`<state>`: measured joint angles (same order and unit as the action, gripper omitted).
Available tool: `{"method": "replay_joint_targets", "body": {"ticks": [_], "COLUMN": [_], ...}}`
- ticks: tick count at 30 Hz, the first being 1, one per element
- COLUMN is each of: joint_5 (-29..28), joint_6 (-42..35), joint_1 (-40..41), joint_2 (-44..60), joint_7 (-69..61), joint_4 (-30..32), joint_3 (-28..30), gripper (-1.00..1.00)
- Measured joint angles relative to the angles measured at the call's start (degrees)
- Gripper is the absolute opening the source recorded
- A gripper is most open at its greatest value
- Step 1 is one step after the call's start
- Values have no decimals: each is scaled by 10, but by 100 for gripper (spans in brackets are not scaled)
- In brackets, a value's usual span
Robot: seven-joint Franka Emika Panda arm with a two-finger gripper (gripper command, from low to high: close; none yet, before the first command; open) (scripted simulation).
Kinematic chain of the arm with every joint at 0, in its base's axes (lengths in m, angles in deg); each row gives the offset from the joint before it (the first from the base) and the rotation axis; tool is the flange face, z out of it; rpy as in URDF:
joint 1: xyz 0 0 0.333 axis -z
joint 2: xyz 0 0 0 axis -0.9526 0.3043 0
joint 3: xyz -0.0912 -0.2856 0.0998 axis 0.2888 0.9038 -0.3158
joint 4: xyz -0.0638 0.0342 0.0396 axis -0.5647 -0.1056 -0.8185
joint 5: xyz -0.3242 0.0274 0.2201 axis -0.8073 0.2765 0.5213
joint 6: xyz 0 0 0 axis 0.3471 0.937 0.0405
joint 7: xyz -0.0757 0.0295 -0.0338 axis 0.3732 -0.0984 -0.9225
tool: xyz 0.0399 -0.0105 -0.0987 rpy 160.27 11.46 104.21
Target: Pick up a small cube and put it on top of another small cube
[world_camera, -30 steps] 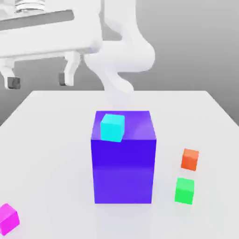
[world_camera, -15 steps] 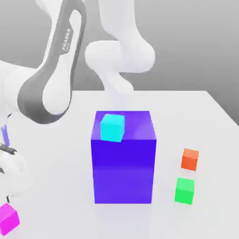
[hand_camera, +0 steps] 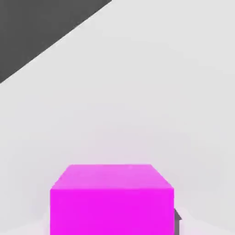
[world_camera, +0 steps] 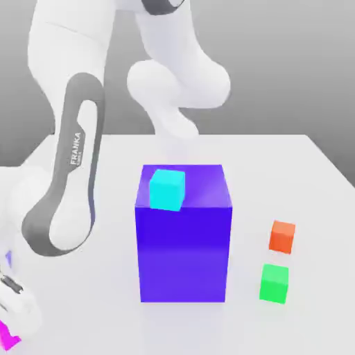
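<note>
The small cube is magenta and lies on the white table at the exterior view's lower left, mostly covered by my hand. My gripper has come down over it. In the hand view the small cube sits at the bottom edge, and a bit of a dark finger pad shows by its side, but the gripper is not shut on it. The other small cube, orange-red, rests on the table far off at the exterior view's right.
A big blue-purple block stands mid-table between the two cubes, with a cyan cube on its top. A green cube lies just in front of the orange-red one. The table's edge runs close by at the exterior view's left.
My arm has swung down from high at the back to the magenta cube at the lower left. The fingers, open before, have not closed on it.
</note>
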<state>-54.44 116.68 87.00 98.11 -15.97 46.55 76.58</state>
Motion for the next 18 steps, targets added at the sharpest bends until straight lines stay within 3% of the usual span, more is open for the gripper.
{"method": "replay_joint_targets", "body": {"ticks": [7, 18], "joint_5": [17, 16], "joint_6": [-16, -1], "joint_1": [-42, -169], "joint_2": [-70, -172], "joint_7": [53, 255], "joint_4": [19, 89], "joint_3": [-19, -83], "gripper": [-100, -100]}}
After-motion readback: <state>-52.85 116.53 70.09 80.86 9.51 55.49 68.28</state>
